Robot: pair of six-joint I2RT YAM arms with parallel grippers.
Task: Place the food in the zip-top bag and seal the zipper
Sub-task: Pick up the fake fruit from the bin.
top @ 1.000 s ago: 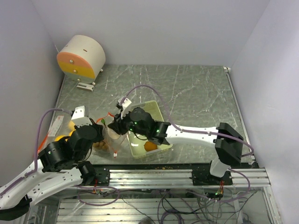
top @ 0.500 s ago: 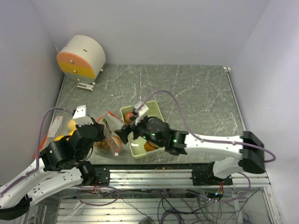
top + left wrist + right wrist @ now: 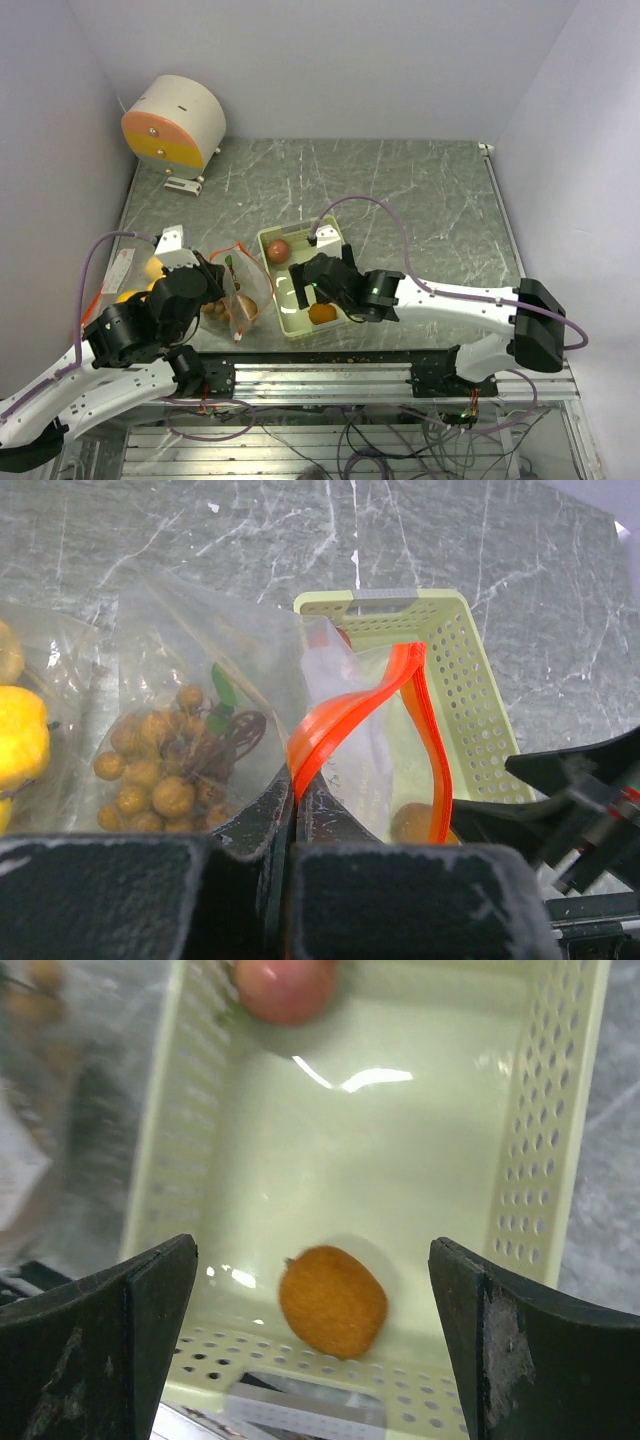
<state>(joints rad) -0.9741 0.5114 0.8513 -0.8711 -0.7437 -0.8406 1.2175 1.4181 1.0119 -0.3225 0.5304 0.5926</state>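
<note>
My left gripper [image 3: 297,785] is shut on the orange zipper strip [image 3: 345,715] of the clear zip-top bag [image 3: 200,650], holding its mouth up. A bunch of small brown berries [image 3: 160,770] lies inside the bag [image 3: 243,290]. My right gripper [image 3: 312,1250] hangs open over the pale green tray [image 3: 380,1160], with nothing between its fingers. An orange round fruit [image 3: 332,1300] lies below it near the tray's near wall, and a reddish apple [image 3: 285,985] sits at the far end. In the top view the right gripper [image 3: 295,290] is above the tray [image 3: 335,235], just right of the bag.
Yellow fruits [image 3: 150,268] lie at the far left behind the left arm; one [image 3: 20,735] shows at the left wrist view's edge. A round white and orange device [image 3: 175,120] stands at the back left. The right arm stretches across the table's near edge.
The right gripper has opened wide and drawn back rightwards from the bag's mouth to above the tray. The left gripper keeps its hold on the zipper.
</note>
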